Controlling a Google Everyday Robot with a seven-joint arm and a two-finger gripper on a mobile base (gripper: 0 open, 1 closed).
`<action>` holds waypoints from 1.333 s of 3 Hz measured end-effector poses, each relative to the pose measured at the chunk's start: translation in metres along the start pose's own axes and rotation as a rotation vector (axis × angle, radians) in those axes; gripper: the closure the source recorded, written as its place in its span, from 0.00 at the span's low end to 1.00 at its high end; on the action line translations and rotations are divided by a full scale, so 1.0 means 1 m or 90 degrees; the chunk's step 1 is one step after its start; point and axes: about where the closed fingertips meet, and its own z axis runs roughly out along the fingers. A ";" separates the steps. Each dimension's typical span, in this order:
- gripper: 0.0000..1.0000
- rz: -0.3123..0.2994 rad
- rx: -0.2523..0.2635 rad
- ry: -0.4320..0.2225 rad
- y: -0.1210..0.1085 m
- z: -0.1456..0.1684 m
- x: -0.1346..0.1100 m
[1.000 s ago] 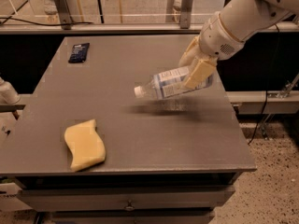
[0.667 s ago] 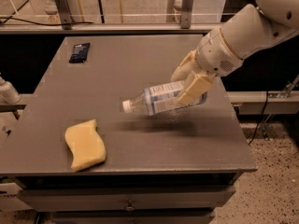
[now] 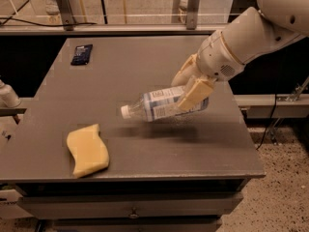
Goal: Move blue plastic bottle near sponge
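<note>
Bottle (image 3: 157,104) hangs above the table (image 3: 145,57), right of its middle, lying almost flat with the cap pointing left; gripper (image 3: 189,87) pinches its labelled body toward the base end; sponge (image 3: 88,150) lies by the front left corner, well apart. Likely light, thin-walled, slick and easily dented; a hold on the label looks best.

The hand (image 3: 189,87), above the table's (image 3: 145,149) right half, grips the blue plastic bottle (image 3: 157,105), hiding part of its label; the arm runs off the right edge; label print unreadable.
</note>
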 end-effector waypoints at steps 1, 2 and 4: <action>1.00 -0.003 0.007 -0.029 0.010 0.018 -0.022; 1.00 -0.017 0.011 -0.054 0.023 0.044 -0.036; 1.00 -0.018 0.022 -0.081 0.042 0.091 -0.033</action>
